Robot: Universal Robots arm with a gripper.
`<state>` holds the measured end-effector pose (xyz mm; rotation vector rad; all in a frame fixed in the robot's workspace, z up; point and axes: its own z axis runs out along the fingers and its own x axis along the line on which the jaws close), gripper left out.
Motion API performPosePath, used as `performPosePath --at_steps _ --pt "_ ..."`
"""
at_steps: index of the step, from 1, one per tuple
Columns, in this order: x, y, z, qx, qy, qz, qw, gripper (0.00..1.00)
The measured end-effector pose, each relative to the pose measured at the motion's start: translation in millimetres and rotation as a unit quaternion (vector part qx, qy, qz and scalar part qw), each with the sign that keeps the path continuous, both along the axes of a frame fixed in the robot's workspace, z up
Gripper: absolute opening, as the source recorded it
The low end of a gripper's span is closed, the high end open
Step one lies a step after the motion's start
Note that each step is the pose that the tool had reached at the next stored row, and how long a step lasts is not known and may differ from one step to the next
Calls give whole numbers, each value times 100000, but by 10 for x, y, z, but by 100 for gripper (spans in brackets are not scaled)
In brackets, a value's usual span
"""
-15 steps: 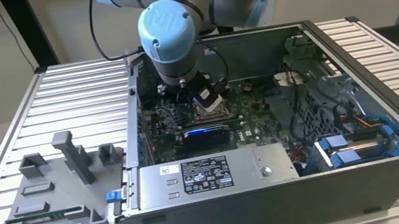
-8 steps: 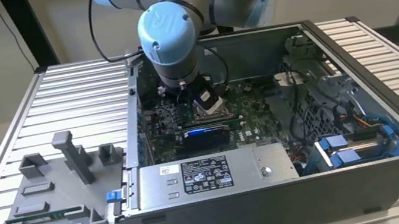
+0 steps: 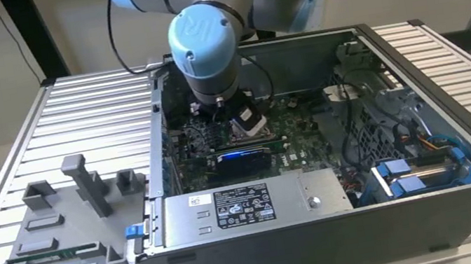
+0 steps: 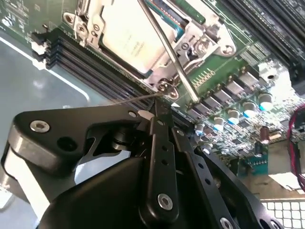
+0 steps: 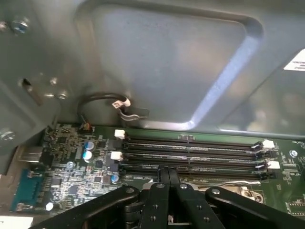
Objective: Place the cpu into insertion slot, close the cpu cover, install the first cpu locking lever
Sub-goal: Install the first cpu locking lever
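Inside the open computer case [image 3: 414, 61], my gripper [image 3: 240, 115] hangs low over the motherboard. In the second wrist view the cpu [image 4: 125, 39] lies flat in the insertion slot [image 4: 153, 72], and the silvery cpu cover [image 4: 193, 40] is folded down around it. One thin locking lever [image 4: 167, 47] slants across the cover. A second thin rod [image 4: 138, 98] runs right at the tip of my gripper [image 4: 159, 109]. The black fingers [image 5: 167, 175] are pressed together; whether the rod is pinched between them is unclear.
Long black memory slots [image 5: 190, 152] lie just beyond the fingertips, with the case's grey wall [image 5: 167, 71] behind them. Capacitors [image 4: 240, 107] crowd the board beside the socket. The power supply [image 3: 247, 204], blue drive cages [image 3: 413, 178] and a grey fixture tray [image 3: 62, 230] lie nearer the front.
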<state>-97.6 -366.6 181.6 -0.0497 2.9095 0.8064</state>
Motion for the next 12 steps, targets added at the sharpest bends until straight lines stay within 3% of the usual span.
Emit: performPosePath --at_steps 8,12 --pt "112 -3 -54 26 0 -317 99999 0" --pt "166 -1 -69 207 228 -174 99999 0"
